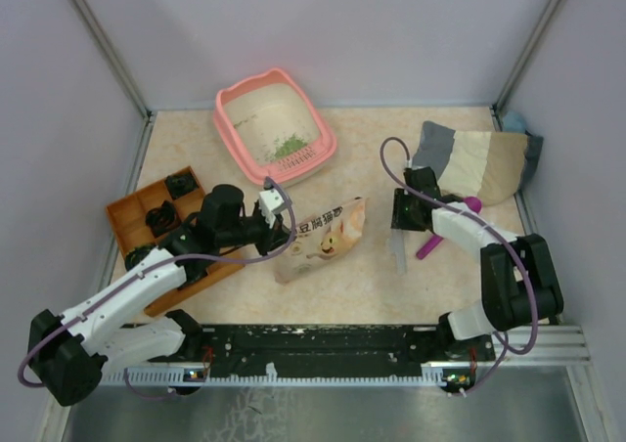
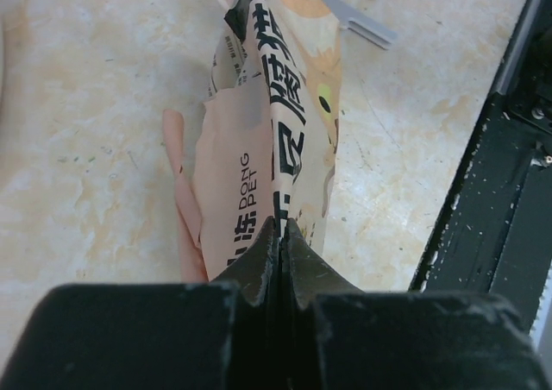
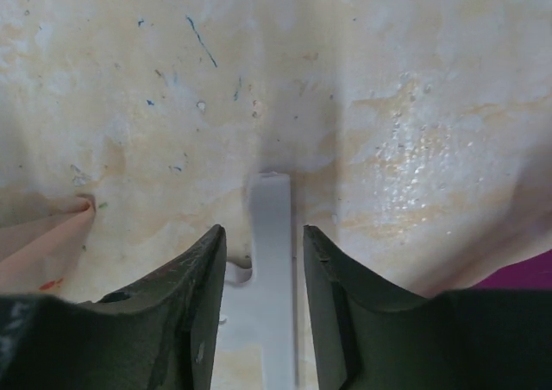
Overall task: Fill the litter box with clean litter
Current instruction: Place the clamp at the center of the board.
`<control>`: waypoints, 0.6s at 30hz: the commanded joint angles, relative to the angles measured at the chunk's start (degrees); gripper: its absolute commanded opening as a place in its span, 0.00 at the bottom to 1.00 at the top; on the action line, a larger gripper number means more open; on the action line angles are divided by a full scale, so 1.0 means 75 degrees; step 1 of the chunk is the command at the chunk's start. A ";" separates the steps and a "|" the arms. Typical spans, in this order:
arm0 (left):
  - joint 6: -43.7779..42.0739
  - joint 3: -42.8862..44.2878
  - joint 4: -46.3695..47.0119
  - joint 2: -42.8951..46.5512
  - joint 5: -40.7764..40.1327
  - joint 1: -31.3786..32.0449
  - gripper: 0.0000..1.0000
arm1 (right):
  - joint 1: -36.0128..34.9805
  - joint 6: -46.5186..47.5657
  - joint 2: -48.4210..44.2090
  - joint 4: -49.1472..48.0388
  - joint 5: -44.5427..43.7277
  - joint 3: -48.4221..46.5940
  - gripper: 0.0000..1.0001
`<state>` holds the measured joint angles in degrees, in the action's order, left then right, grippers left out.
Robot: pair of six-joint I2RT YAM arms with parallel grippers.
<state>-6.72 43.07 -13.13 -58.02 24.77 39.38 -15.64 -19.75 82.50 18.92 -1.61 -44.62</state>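
Litter box (image 1: 256, 110): one, sat at the far side of the table (image 1: 372, 295), left of centre.
Clean litter (image 1: 288, 150): one small green pile, lay inside the litter box.
Paper bag (image 1: 328, 235): one, held up at a tilt before the box.
Left gripper (image 2: 280, 233): jaws were clamped on the paper bag's edge.
Right gripper (image 3: 263, 235): jaws stood apart, astride one grey strip (image 3: 274, 278).

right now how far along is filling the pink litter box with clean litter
Done: a small patch of green granules lies in the salmon-pink plastic litter box. In hand: the left gripper is shut on the beige printed paper bag, whose edge is held up off the table. The right gripper stands open around a flat grey strip. Left: most of the box floor is bare.
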 commanded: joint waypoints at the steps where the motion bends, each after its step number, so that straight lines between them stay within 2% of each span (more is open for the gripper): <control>1: 0.0144 0.0378 0.0653 0.0209 -0.0702 -0.0023 0.00 | -0.0173 0.0043 -0.0529 0.0296 -0.0795 -0.0567 0.45; 9: 0.0416 0.0335 0.0642 0.0330 -0.1378 -0.0035 0.00 | -0.0955 -0.0178 -0.0932 0.1689 -0.2171 -0.0883 0.46; 18: 0.0380 0.0123 0.0807 0.0832 -0.1167 -0.0035 0.00 | -0.1762 -0.0955 -0.0391 0.1533 -0.2001 -0.0696 0.45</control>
<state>-4.47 42.46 -13.65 -55.68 16.69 39.38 -26.65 -23.59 77.54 31.14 -15.70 -48.88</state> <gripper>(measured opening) 0.006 0.450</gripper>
